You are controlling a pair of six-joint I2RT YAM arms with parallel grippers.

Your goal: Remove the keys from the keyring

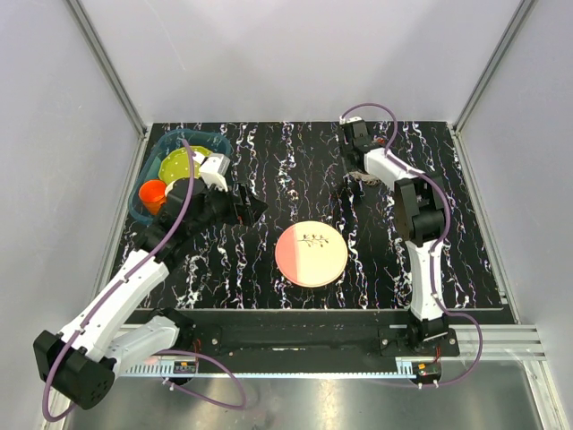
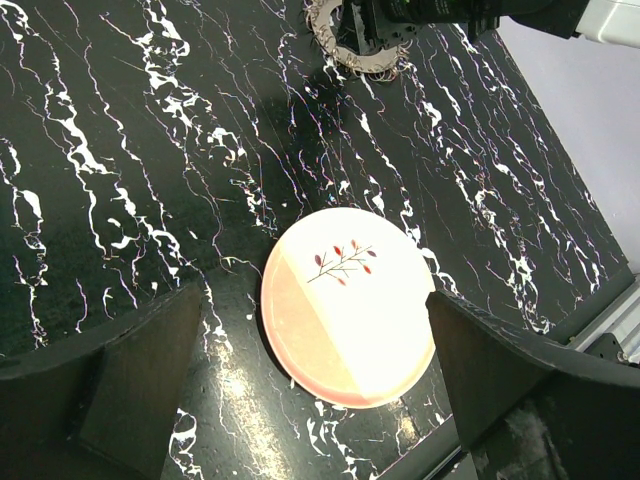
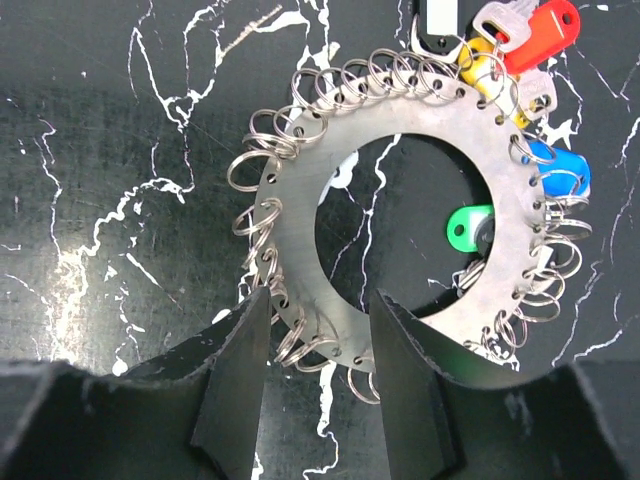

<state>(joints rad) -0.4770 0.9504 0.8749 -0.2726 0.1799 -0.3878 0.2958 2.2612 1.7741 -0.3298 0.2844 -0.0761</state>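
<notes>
Dark-silver, loop-rimmed metal keyring [image 3: 295,215], far on the black marbled surface [image 3: 100,150] — red-, blue- and green-headed silvery keys [image 3: 540,25] apparently all attached, none removed — right gripper [image 3: 320,298] with fingers narrowly parted astride its rim, left gripper [image 2: 315,295] with fingers wide, empty.

keyring [image 3: 300,225] 1 | pink plate [image 1: 311,254] 1 | keys [image 3: 560,166] at least 4

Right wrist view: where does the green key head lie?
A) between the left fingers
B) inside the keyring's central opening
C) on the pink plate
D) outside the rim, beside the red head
B: the green key head shows within the hole of the keyring, while the red head and blue head lie outside its rim.
</notes>
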